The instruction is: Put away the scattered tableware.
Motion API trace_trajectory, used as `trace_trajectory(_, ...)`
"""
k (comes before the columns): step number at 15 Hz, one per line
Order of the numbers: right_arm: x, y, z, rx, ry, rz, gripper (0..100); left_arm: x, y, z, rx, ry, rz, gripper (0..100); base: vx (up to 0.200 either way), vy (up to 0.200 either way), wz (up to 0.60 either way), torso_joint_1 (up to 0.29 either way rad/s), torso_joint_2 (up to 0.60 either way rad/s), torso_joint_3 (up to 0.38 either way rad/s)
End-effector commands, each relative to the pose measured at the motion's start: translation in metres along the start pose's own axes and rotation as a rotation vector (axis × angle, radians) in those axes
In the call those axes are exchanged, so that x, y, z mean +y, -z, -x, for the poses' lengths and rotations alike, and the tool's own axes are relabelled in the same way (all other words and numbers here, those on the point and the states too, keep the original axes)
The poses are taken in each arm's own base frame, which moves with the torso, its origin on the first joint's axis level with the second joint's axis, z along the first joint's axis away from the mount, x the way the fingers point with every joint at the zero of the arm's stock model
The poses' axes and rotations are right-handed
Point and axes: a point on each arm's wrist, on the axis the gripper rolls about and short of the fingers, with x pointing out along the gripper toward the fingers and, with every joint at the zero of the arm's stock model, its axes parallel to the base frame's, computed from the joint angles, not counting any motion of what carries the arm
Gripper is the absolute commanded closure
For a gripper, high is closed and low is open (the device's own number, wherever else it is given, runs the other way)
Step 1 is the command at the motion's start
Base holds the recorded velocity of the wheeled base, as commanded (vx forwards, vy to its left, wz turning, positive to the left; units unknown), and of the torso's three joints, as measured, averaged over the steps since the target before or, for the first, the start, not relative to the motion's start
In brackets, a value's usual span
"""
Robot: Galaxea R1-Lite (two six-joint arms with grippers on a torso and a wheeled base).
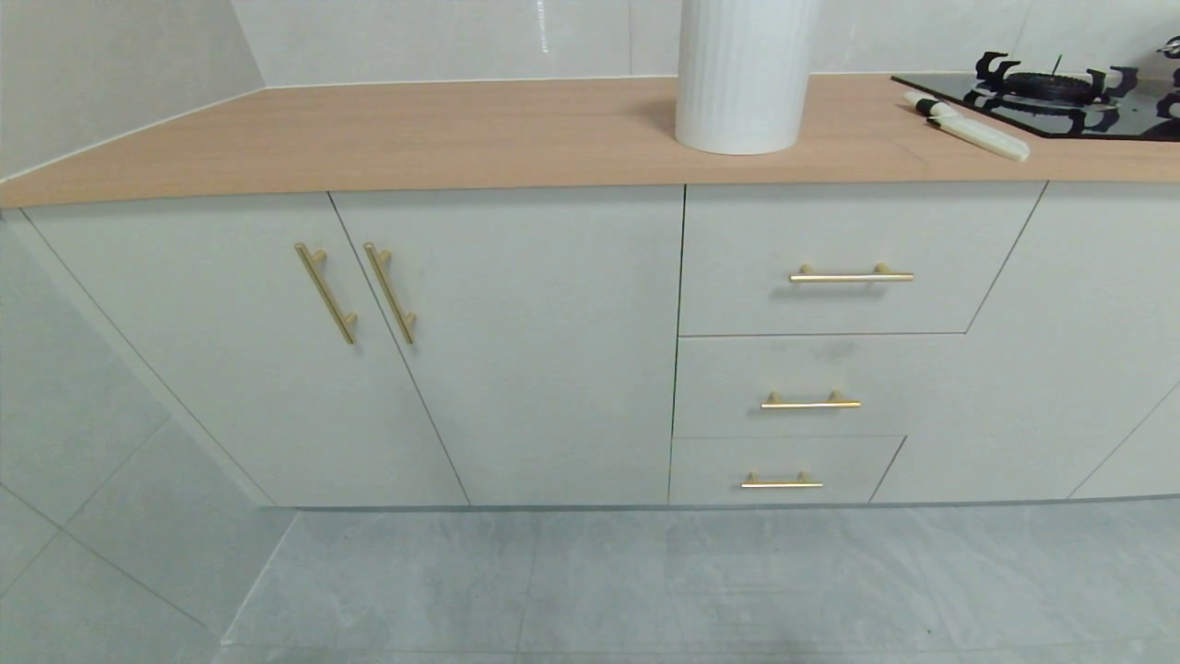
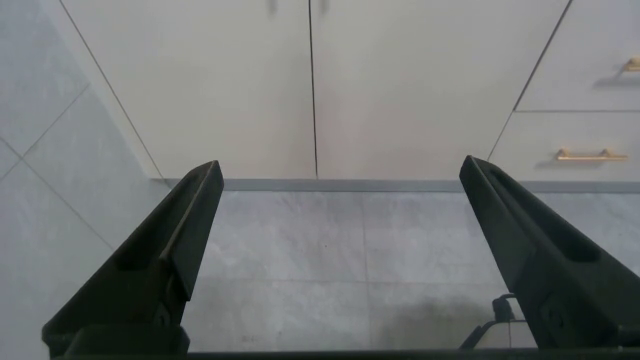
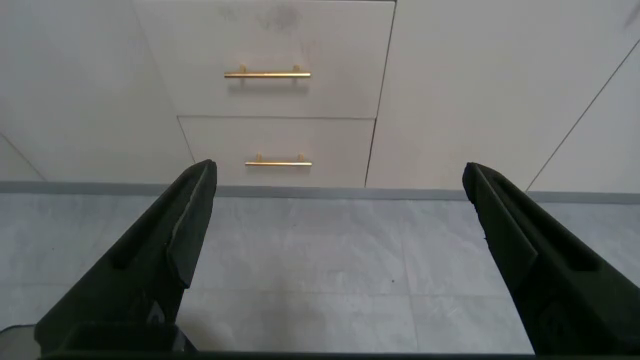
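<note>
A white-bladed knife (image 1: 968, 126) with a black band on its handle lies on the wooden countertop (image 1: 442, 138) at the far right, beside the hob. My left gripper (image 2: 340, 180) hangs open low over the grey floor, facing the two cabinet doors. My right gripper (image 3: 340, 180) is open too, low over the floor in front of the lower drawers (image 3: 268, 150). Nothing sits between either pair of fingers.
A tall white ribbed cylinder (image 1: 745, 74) stands on the counter. A black gas hob (image 1: 1060, 101) sits at the far right. Below are two cabinet doors with gold handles (image 1: 355, 292) and three drawers with gold handles (image 1: 851, 275). Grey tiled floor (image 1: 590, 581) lies in front.
</note>
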Motion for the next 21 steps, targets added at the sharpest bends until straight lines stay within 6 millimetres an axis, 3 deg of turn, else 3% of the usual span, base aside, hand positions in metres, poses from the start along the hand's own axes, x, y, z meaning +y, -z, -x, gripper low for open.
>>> trace_trajectory(1,0.0,0.0003,-0.0002,0.007,-0.001,0.001,0,0.0,-0.0001,0.0,0.0,-0.001,-0.001,0,0.0,0.0,0.0,0.0,0.0,0.0)
trace_trajectory(7,0.0001,0.0003,-0.0002,0.006,-0.004,0.002,0,0.0,-0.0001,0.0,0.0,-0.001,0.0,0,0.0,0.0,0.0,0.0,0.0,0.0)
trace_trajectory(21,0.0001,0.0003,-0.0002,0.006,-0.004,0.001,0,0.0,-0.0001,0.0,0.0,-0.001,0.002,0,0.2,0.0,0.0,0.001,0.0,0.002)
